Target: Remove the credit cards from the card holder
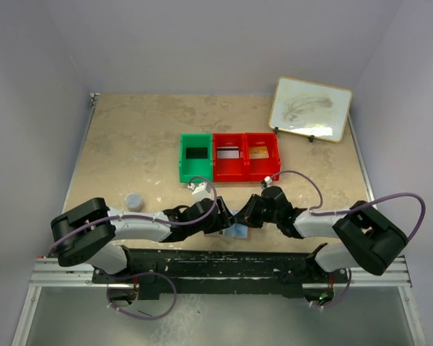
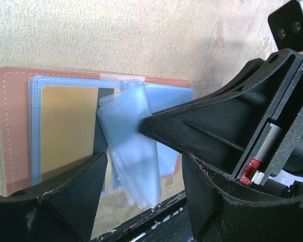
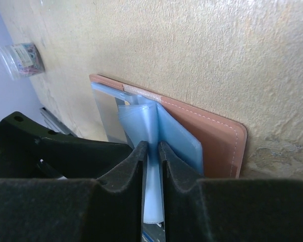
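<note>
Open card holder [image 2: 12, 126] flat on the table [image 2: 141, 35].
We note right gripper [image 3: 151, 148] pinched on its blue sleeves [image 3: 141, 118]; left gripper [image 2: 144, 171] wide; gold card [image 2: 68, 131] sleeved.

The card holder [image 2: 12, 126] lies open and flat on the bench, its tan-pink cover with pale stitching facing down and its pale blue see-through sleeves fanned out from the spine. It sits directly under the left end effector [image 2: 141, 199], between that end effector's spread fingers. One sleeve stands upright, pinched between the closed fingers of the right end effector [image 3: 152, 151]. A gold-yellow credit card [image 2: 65, 131] sits inside a sleeve on the half away from the right end effector, with a dark strip along its inner edge. A black card [image 1: 195, 153], a white-grey card [image 1: 228, 153] and a gold card [image 1: 258, 152] lie in a row well beyond both end effectors.
</note>
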Tool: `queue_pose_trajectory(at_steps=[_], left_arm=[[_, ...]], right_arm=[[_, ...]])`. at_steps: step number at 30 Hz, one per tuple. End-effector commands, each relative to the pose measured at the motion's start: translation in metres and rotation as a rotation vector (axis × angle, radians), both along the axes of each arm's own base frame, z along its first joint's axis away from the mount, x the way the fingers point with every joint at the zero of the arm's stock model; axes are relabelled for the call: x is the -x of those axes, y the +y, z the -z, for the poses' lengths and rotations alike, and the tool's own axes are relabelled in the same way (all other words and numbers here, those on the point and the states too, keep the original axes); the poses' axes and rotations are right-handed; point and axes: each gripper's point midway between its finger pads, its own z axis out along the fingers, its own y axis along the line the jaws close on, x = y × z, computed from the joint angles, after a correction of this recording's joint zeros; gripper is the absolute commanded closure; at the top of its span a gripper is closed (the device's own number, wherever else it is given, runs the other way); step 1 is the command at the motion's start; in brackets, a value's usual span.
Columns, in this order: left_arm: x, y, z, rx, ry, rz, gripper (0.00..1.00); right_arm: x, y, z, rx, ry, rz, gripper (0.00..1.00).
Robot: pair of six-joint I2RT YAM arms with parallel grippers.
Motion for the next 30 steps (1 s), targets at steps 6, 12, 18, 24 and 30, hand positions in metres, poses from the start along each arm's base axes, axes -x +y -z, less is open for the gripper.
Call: queue_pose_trajectory(at_steps=[6,12,18,24,30], left_arm=[[-0.001,0.006,0.016,-0.068,0.022,-0.011,0.39],[0.003,-0.01,0.013,-0.007,0.029,0.04,0.39],[0.0,-0.034,-0.01,0.062,-0.014,0.111,0.39],[-0.002,-0.048,-0.018,0.074,-0.034,0.149,0.39],[-0.002,-0.063,-0.01,0.071,-0.016,0.194,0.4]], right_arm=[[0.026,-0.025,0.024,0.054,0.109,0.05,0.76],[0.027,-0.024,0.023,0.054,0.111,0.04,0.76],[0.022,-0.027,0.013,0.074,0.09,0.059,0.74],[0.013,-0.054,-0.003,0.142,0.034,0.193,0.66],[0.015,-0.1,-0.011,0.241,0.032,0.363,0.63]])
